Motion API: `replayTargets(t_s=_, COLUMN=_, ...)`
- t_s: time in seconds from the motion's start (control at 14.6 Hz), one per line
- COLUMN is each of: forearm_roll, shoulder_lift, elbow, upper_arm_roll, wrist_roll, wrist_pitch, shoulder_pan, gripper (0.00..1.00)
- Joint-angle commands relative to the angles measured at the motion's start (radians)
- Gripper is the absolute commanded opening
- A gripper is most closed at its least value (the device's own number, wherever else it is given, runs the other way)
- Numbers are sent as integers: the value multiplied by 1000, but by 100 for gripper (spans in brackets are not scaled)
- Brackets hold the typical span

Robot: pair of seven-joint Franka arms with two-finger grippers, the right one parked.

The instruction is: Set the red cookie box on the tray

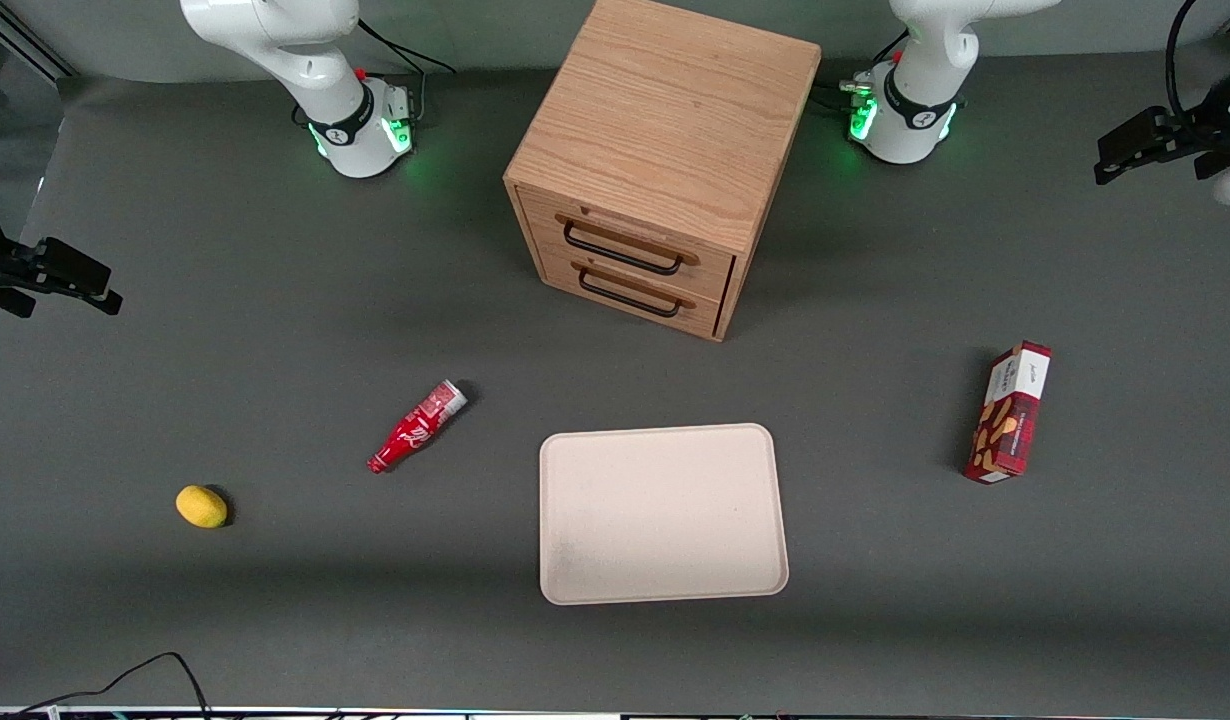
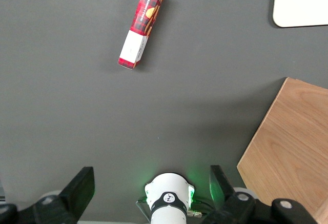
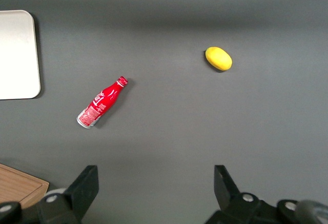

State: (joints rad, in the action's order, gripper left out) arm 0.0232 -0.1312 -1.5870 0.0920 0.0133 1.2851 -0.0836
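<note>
Gripper (image 2: 151, 193) spread wide, high above table, well apart from red cookie box (image 2: 141, 24); narrow edge-standing box likely toppled by off-centre grasp before reaching tray (image 1: 662, 515).

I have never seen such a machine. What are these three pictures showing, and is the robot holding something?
Two robot arms stand on a grey table. One picture looks down from the front; the other two come from cameras on the arms' wrists. The working arm's gripper hangs open, high near the table's edge, and holds nothing. The red cookie box lies on the table toward that arm's end, apart from the beige tray. A wooden drawer cabinet stands farther from the front camera than the tray. A red bottle and a lemon lie toward the parked arm's end.
</note>
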Motion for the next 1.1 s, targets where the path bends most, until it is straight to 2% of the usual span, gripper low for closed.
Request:
replayTargets(t_s=0.0, forearm_roll=14, shoulder_lift=18, elbow=48, upper_arm_roll=0, wrist_roll=7, wrist_pitch=-43, shoulder_pan=10, gripper=100)
replayTargets(t_s=1.03, forearm_roll=6, shoulder_lift=24, elbow=39, upper_arm_roll=-3, wrist_roll=7, wrist_pitch=-59, shoulder_pan=-4, gripper=100)
